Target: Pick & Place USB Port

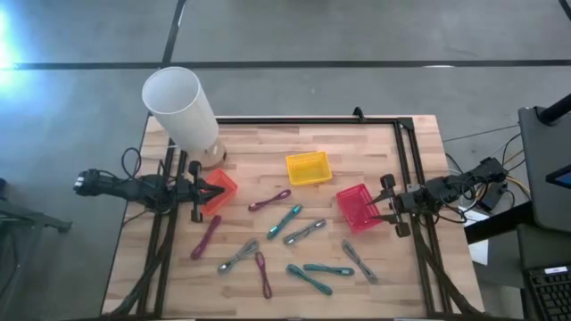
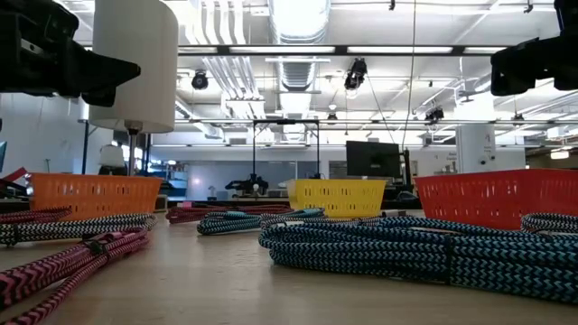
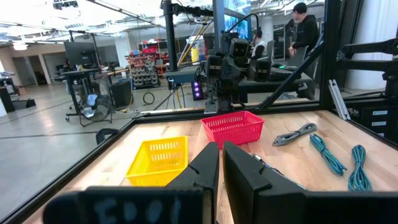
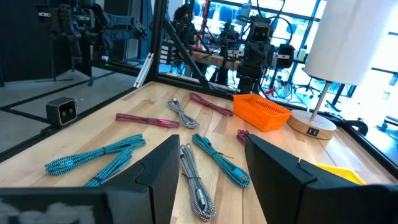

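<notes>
The left gripper (image 1: 217, 190) is held over the orange basket (image 1: 219, 191), left of the yellow basket (image 1: 308, 168), its jaws nearly together and empty. The cables (image 1: 295, 220), bundled braided cords in maroon, teal and grey, are scattered on the table (image 1: 268, 143) below the yellow basket, apart from both grippers. The red basket (image 1: 357, 207) lies right of it, where the right gripper (image 1: 385, 205) is held with jaws apart. Nothing is seen in the yellow and red baskets.
</notes>
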